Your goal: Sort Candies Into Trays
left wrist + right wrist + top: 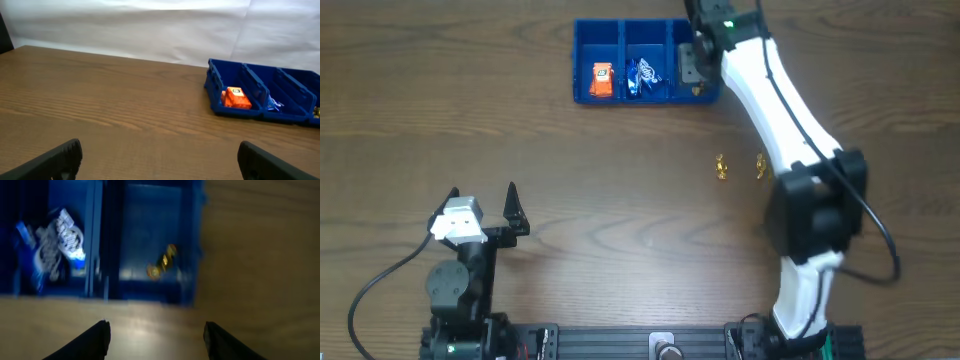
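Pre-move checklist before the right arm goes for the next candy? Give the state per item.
1. Right gripper open and empty: ok.
2. Binned gold candy fully inside the blue tray's right compartment: ok.
3. Compartments unmixed, orange candy left, blue-white candy middle: ok.
4. All candies sorted: not ok, loose gold candies lie on the table.
5. Left gripper open, clear of the loose candies: ok.
6. More candy hidden under the right arm: cannot tell.

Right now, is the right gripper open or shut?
Open: the right gripper shows fingers wide apart, nothing between them; a gold candy lies in the blue tray.
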`<state>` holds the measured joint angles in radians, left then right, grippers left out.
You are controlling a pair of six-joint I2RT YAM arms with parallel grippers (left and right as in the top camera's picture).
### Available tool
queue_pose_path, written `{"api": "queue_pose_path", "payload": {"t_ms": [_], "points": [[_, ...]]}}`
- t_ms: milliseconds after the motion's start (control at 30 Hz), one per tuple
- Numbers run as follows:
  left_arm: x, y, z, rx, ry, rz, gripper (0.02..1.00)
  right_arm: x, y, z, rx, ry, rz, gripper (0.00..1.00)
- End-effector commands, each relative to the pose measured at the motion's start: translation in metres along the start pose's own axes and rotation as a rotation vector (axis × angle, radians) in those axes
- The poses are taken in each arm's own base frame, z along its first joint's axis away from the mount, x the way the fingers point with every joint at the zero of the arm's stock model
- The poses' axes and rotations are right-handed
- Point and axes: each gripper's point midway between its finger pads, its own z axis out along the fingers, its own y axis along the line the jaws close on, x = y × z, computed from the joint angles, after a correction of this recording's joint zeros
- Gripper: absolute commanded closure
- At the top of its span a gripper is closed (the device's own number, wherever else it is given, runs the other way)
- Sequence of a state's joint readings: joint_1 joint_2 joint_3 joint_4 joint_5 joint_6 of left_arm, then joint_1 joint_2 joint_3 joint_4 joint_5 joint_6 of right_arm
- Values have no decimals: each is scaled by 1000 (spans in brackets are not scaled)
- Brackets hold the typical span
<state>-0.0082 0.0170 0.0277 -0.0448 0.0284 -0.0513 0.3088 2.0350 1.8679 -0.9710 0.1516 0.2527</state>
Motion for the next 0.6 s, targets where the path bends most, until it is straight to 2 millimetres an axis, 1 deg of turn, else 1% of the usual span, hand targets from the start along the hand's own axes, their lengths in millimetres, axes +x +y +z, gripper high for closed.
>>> {"api": "queue_pose_path", "payload": {"t_ms": [33, 67, 133, 167, 267, 367, 433, 600], "points": [[18, 4, 1, -16, 52, 4, 20, 56, -19, -24, 11, 22, 52, 378], [18, 4, 1, -16, 52, 4, 20, 69, -21, -18, 16, 43, 58, 384], [18, 4, 1, -16, 52, 4, 20, 108, -26, 4, 37, 117, 72, 391], [18, 4, 1, -16, 52, 4, 23, 123, -29, 14, 45, 148, 76, 397], [18, 4, 1, -16, 52, 4, 20, 155, -29, 43, 31, 202, 87, 408], [18, 4, 1, -16, 52, 4, 20, 173, -29, 59, 7, 239, 118, 426], [18, 4, 1, -16, 52, 4, 20, 178, -31, 63, 11, 246, 120, 426], [18, 4, 1, -16, 52, 4, 20, 179, -32, 68, 15, 243, 122, 426]]}}
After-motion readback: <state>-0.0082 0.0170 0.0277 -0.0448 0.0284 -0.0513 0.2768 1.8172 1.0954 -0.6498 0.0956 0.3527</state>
